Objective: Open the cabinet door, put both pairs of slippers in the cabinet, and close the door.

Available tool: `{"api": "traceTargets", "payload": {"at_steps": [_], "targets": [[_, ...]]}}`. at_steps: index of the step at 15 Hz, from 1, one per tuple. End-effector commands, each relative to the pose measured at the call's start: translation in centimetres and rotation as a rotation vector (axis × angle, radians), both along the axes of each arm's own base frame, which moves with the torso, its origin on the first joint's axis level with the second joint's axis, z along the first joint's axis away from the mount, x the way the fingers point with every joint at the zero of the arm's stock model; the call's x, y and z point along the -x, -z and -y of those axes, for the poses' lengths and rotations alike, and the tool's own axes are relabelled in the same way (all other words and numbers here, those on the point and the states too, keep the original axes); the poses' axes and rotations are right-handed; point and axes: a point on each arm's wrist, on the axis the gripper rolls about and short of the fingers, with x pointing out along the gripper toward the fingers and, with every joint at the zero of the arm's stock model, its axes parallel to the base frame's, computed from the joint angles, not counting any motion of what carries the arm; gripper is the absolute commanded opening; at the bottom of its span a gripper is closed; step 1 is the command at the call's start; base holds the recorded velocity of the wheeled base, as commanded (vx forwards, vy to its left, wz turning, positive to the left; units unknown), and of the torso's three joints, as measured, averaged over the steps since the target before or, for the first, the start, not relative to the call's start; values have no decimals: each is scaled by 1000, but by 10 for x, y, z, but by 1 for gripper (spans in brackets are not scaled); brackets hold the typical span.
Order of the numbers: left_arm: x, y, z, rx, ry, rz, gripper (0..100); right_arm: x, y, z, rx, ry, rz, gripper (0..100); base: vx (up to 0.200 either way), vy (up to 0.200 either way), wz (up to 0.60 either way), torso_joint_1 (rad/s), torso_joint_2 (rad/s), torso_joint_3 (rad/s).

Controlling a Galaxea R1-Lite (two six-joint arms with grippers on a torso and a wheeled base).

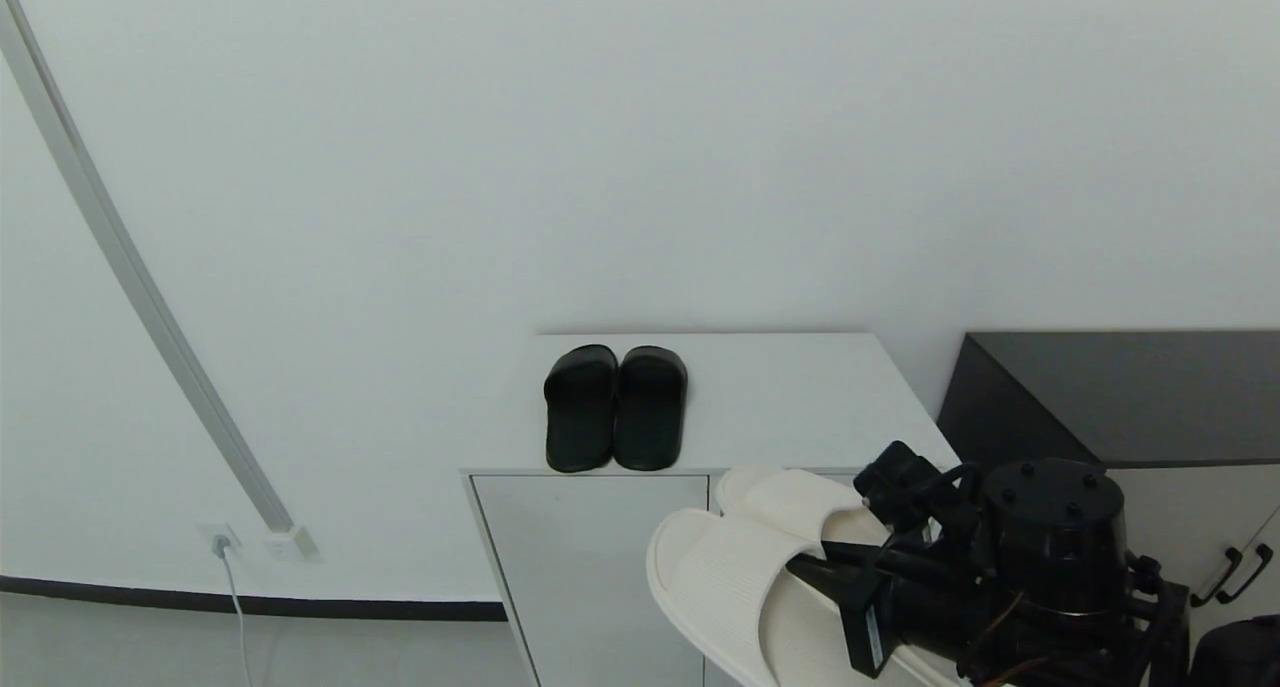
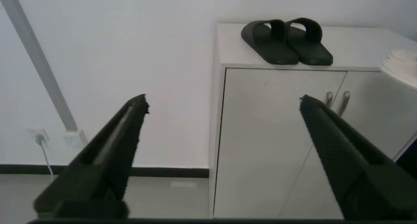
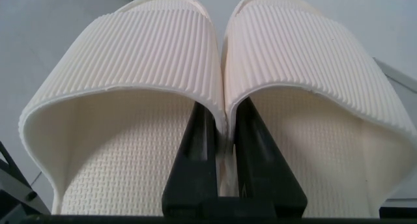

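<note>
Beside cabinet [image 1: 590, 567], right gripper [image 3: 226, 116] seemingly pinches white slippers [image 3: 150, 48].

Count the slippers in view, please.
4: two black slippers side by side on the cabinet top, two white slippers pinched together in the right gripper. Shut cabinet could hide more.
</note>
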Motion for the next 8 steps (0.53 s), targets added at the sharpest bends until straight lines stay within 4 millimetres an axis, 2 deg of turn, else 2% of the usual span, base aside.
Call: {"api": "traceTargets", "payload": {"at_steps": [1, 8], "targets": [[0, 0, 0, 0, -1, 0, 100, 1, 2, -1, 5, -5, -5, 0, 0, 0, 0, -149, 349, 193], [0, 0, 0, 0, -1, 0, 100, 3, 4, -1, 12, -12, -15, 0, 0, 0, 0, -163, 371, 208]]}}
